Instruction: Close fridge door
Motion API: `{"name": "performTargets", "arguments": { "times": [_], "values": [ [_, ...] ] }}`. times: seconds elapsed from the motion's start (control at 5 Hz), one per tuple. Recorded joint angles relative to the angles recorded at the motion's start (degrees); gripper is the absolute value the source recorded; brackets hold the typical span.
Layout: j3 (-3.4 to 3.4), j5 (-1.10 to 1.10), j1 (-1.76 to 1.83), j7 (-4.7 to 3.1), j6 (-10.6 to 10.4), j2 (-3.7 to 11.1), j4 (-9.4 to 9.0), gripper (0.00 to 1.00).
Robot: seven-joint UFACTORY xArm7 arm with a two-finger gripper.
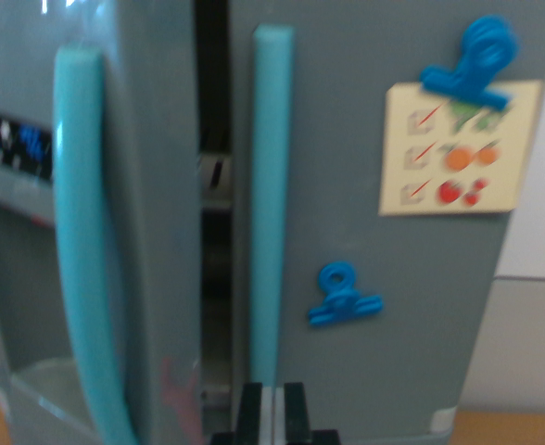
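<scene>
Left door (152,185) w/ curved teal handle (82,241) stands ajar, leaving a dark gap w/ blurred shelf edges (215,176); contents can't be made out. Right door (384,278) w/ straight teal handle (271,204) carries a checklist note (458,148) under a blue clip (476,60), plus a second blue clip (344,295) lower down. Gripper (272,413) at bottom edge, just below the right handle: only black finger tops show, close together, holding nothing visible; can't tell if fully pressed.

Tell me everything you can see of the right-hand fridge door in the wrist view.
The right door is a grey panel, plastic by its look, standing upright with a straight teal handle along its inner edge. A dark gap separates it from the left door, shelves showing inside. A blue clip pins a checklist note; a second blue clip sits lower. The gripper is below the handle.
</scene>
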Motion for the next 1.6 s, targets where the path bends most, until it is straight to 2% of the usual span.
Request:
{"name": "performTargets", "arguments": {
  "times": [0.2, 0.4, 0.6, 0.8, 1.0, 1.2, 1.4, 1.6],
  "values": [
    [0.00, 0.00, 0.00, 0.00, 0.0, 0.00, 0.00, 1.00],
    [1.63, 0.00, 0.00, 0.00, 0.0, 2.21, 0.32, 1.00],
    [1.63, 0.00, 0.00, 0.00, 0.0, 2.21, 0.32, 1.00],
    [3.34, 0.00, 0.00, 0.00, 0.0, 5.24, 2.28, 1.00],
    [3.34, 0.00, 0.00, 0.00, 0.0, 5.24, 2.28, 1.00],
    [4.78, 0.00, 0.00, 0.00, 0.0, 9.91, 5.66, 1.00],
    [4.78, 0.00, 0.00, 0.00, 0.0, 9.91, 5.66, 1.00],
    [6.31, 0.00, 0.00, 0.00, 0.0, 15.17, 9.04, 1.00]
  ]
}}
